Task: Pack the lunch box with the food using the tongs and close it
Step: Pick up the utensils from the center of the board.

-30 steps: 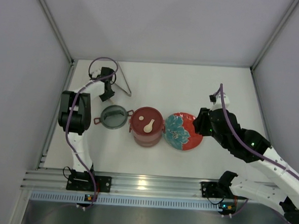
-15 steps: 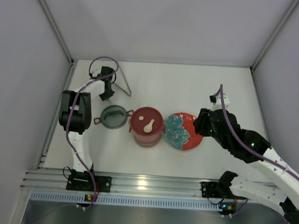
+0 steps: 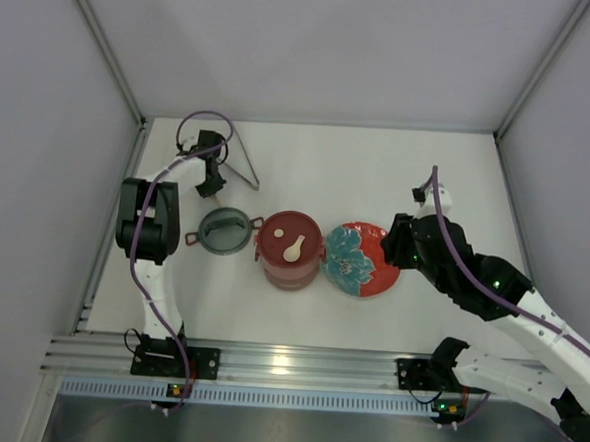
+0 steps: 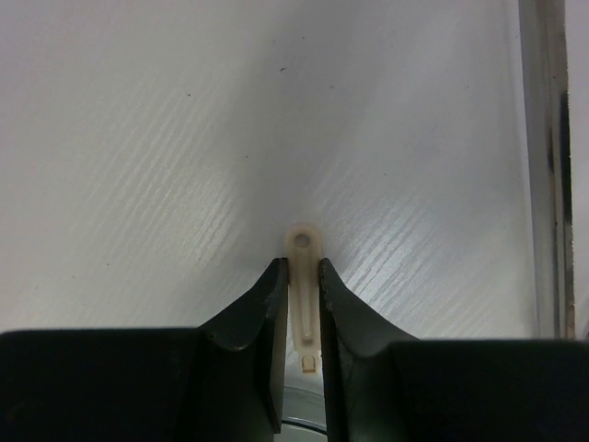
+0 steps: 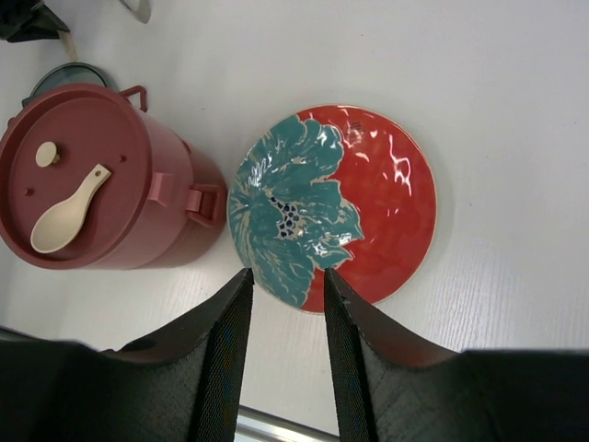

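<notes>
From above, the slim silvery metal V-shaped tongs point(image 3: 242, 164) lie on the white table point(image 3: 378, 176) at its far left, just beside the left fingers point(image 3: 211, 187); the round dusty-pink lunch box point(image 3: 308, 240) stands mid-table with its maroon lid on and a cream plastic spoon point(image 3: 293, 248) lying on the lid; a small grey round dish point(image 3: 203, 229) sits just left of it, a red plate with a teal flower point(image 3: 377, 268) just right.

At the left wrist, the left fingers point(image 4: 262, 313) are pressed together on a thin cream strip point(image 4: 301, 276) with a round eyelet at its tip, down at the table.

At the right wrist, the right fingers point(image 5: 225, 341) stand apart, holding nothing, over the plate's point(image 5: 391, 203) near edge; the lunch box point(image 5: 138, 157) stands to its left.
</notes>
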Robot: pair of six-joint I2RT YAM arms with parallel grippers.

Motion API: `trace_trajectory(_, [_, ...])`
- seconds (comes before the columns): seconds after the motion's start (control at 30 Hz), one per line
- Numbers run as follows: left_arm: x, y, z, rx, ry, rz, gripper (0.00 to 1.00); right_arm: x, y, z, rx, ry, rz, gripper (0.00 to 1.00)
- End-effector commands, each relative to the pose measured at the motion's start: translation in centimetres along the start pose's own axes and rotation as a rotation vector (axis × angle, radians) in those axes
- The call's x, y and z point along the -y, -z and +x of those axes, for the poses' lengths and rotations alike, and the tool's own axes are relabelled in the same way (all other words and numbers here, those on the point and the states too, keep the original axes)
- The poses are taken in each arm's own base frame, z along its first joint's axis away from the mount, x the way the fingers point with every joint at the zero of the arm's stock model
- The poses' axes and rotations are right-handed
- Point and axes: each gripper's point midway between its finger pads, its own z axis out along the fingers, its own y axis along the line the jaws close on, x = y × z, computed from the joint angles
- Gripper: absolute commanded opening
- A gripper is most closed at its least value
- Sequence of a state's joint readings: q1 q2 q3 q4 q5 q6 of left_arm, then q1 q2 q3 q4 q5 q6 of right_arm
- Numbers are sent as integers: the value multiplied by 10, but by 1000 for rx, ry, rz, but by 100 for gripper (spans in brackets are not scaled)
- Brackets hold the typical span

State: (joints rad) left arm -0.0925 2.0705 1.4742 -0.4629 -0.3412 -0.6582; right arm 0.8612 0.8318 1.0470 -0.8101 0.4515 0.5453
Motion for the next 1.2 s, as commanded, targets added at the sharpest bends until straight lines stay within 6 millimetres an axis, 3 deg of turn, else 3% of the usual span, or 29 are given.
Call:
trace_trajectory(0.0, [16, 17, -8, -18, 0, 78, 2, 2, 3, -13, 28, -22, 13, 36])
trace_trajectory(0.33, [39, 61, -61, 99, 30, 173, 2, 0, -1, -13, 22, -19, 17, 36])
trace_trajectory(0.63, [54, 106, -81, 140, 37, 282, 2, -3, -5, -12, 14, -17, 17, 36])
trace_trajectory(0.9, [87, 164, -69, 112, -109, 422, 5, -7, -11, -10, 2, -15, 8, 36])
trace_trajectory(1.0, [101, 191, -53, 105, -187, 477, 7, -8, -12, -10, 1, -17, 6, 36])
trace_trajectory(1.17, [107, 225, -31, 76, -296, 547, 9, -9, -14, -7, -10, -12, 9, 36])
